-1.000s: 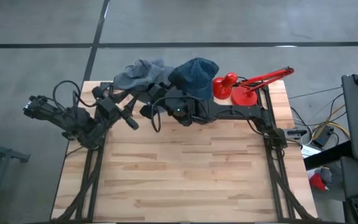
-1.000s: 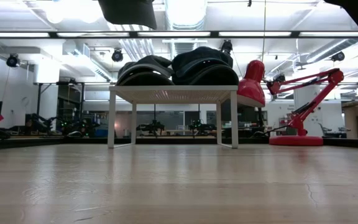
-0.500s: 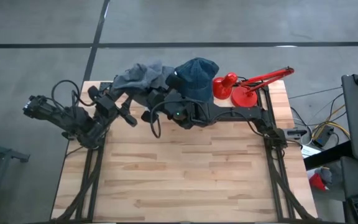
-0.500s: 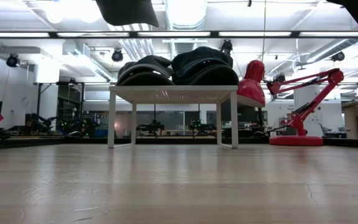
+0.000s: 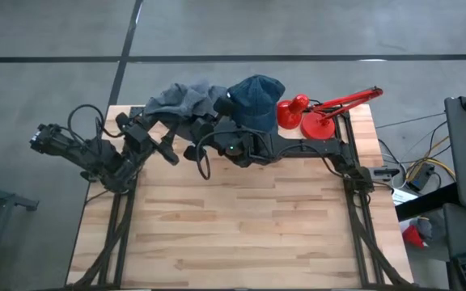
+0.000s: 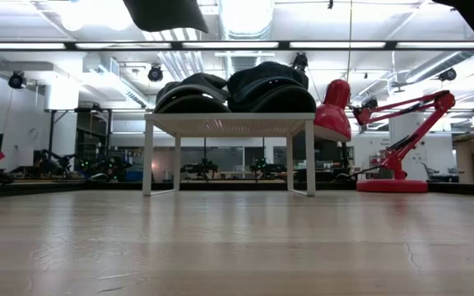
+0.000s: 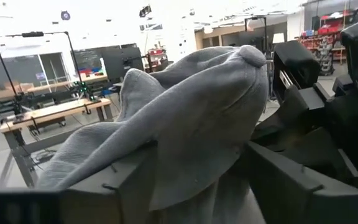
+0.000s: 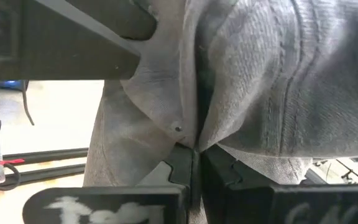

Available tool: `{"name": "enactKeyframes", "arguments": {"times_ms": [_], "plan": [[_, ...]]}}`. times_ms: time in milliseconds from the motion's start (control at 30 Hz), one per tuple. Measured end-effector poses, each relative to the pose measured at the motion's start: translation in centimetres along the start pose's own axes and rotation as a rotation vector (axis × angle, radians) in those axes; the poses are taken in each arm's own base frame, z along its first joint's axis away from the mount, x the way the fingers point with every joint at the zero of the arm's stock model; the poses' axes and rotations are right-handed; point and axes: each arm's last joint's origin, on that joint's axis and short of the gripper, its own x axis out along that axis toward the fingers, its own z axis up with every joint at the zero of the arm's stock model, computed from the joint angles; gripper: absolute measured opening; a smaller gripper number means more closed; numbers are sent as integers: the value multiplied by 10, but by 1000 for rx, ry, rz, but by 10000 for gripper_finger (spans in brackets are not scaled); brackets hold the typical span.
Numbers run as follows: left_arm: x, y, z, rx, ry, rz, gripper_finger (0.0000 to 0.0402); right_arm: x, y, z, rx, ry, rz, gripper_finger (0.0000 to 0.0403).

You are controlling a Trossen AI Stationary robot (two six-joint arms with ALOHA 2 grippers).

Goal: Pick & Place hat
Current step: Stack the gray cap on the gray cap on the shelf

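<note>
- Since a second ago, the left claw (image 5: pixel 171 151) has drawn back slightly from the grey hat (image 5: pixel 181 98); in its wrist view its fingers (image 7: pixel 114 186) now stand apart on either side of the cloth, not pinching it.
- Soft and rumpled, the grey hat is finely ribbed knit-like fabric with a rounded crown and a stitched brim, held in the air well above the small white stand (image 6: pixel 229 123) at the far edge of the desk (image 5: pixel 241 226).
- Lower down, on the stand, sits a dome-shaped blue denim hat (image 5: pixel 255 99), with a glossy red lamp (image 5: pixel 330 113) next along.
- Clamped on a fold of the grey hat, the right claw (image 8: pixel 194 165) has its fingers together; only the right wrist view shows this seam and pinch.
- From above, both dark arms converge on the hats.
- At desk height, the stand's thin legs and slatted top show, and the pale wood planks of the desk stretch smooth in front.
</note>
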Motion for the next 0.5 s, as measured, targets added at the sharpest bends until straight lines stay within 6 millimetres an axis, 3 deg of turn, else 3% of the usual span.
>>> {"name": "enactKeyframes", "arguments": {"times_ms": [233, 500], "plan": [[1, -1, -1, -68, 4, 9, 311, 0, 2, 1, -41, -34, 83, 12], [1, -3, 0, -117, -13, -34, 326, -1, 5, 1, -55, -55, 155, 12]]}}
